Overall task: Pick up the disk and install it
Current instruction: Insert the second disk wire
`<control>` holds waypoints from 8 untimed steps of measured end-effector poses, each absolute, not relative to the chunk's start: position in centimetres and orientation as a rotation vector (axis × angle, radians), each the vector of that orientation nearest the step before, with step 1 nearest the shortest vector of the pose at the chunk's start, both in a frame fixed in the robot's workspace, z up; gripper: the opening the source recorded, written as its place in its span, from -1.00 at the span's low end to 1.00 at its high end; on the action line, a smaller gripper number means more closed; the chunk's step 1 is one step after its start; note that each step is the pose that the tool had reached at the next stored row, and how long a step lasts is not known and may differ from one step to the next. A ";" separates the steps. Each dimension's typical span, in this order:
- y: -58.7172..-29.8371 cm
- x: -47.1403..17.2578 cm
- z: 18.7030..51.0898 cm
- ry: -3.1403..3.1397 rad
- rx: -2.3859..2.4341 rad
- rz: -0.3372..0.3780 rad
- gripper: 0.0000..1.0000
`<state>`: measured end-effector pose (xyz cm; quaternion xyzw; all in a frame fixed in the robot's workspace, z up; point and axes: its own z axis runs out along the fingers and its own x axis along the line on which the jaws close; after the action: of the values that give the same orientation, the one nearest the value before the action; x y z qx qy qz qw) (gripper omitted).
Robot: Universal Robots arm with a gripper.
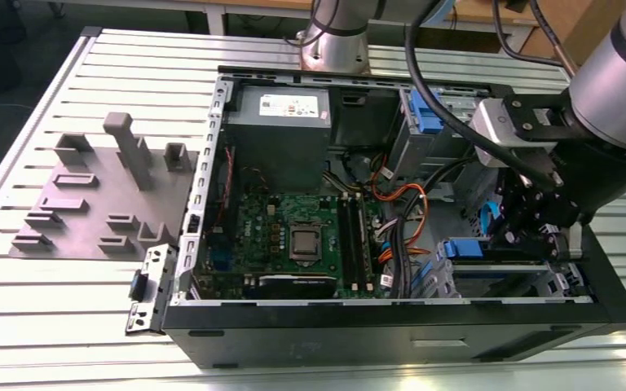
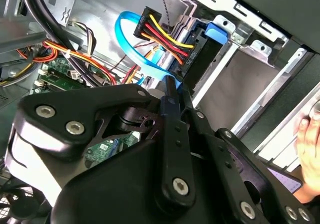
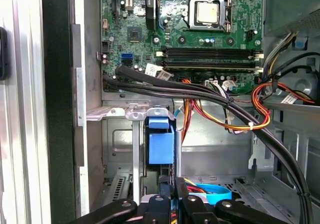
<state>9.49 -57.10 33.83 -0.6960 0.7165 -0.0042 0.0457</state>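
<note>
The disk [image 1: 463, 248] stands on edge in the drive bay at the exterior view's right end of the open computer case [image 1: 400, 318]. Its blue carrier rail [image 3: 160, 144] faces the first wrist view, and a blue tab [image 2: 220, 32] shows in the second wrist view. My gripper [image 1: 531, 236] reaches down into that bay. In both wrist views its fingers lie close together, shut at the black end of the disk [image 3: 171, 189] [image 2: 175, 87]. A black plug with red and yellow wires [image 2: 165, 34] and a blue flat cable [image 2: 130, 44] sit right beside the disk.
The green motherboard [image 1: 291, 236] covers part of the case floor, and the grey power supply [image 1: 280, 110] is at the back. Thick black cables [image 3: 200, 92] cross just above the bay. A grey fixture plate [image 1: 95, 195] lies outside the case. A person's hand [image 2: 309, 134] is outside the case.
</note>
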 end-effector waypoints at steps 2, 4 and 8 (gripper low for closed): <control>-57.1 9.5 33.8 2.188 -2.125 -0.013 -0.68; -57.1 9.5 33.8 2.188 -2.125 -0.013 -0.68; -57.1 9.5 33.6 2.187 -2.124 -0.014 -0.68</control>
<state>9.54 -57.14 33.62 -0.6961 0.7165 -0.0047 0.0464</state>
